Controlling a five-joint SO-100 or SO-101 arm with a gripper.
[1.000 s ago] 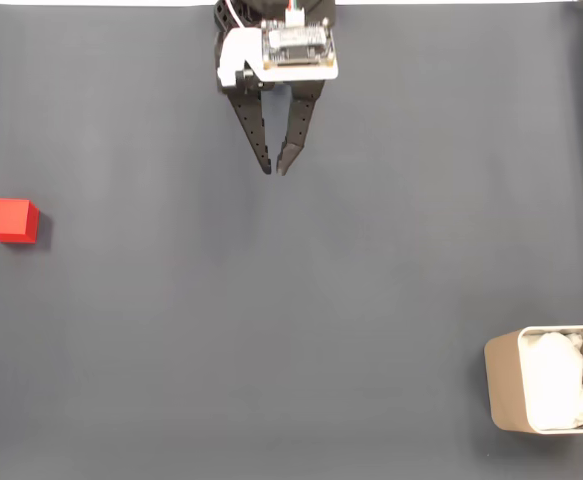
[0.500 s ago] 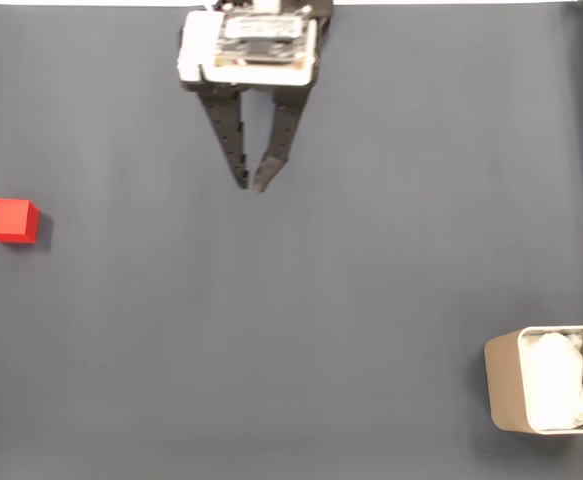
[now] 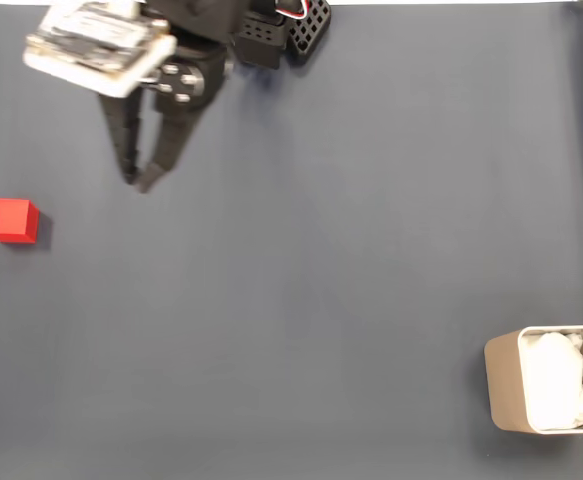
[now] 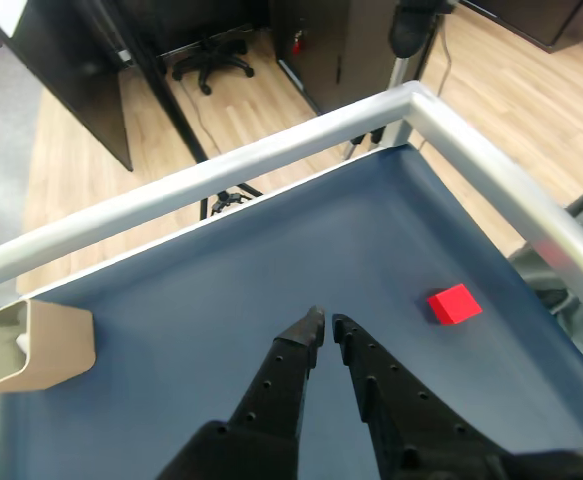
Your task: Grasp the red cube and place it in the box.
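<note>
Pincer (image 3: 138, 182) sits in the upper left of the fixed view, fingers pointing down-frame, tips nearly together with only a thin slit between them. Nothing between the fingers. Wrist view (image 4: 325, 323) agrees: the two black fingers converge to a narrow gap over bare table, so effectively closed and empty.

Red cube (image 3: 12, 220) lies flat on the dark grey table (image 3: 321, 280) at the far left edge of the fixed view, below and left of the pincer tips, clearly apart from them. In the wrist view the cube (image 4: 454, 304) is right of the fingertips and slightly ahead, near the table's metal rim (image 4: 271, 150).

Box (image 3: 546, 378) is in the bottom right corner of the fixed view, partly cut by the frame edge, white crumpled padding inside. Well apart from both cube and pincer, on the opposite side of the table. In the wrist view the box (image 4: 41, 345) shows at the left edge; interior hard to read from that angle, just part of it and a bit of the white padding visible.

Wood floor and an office chair (image 4: 211, 62) show beyond the table.
</note>
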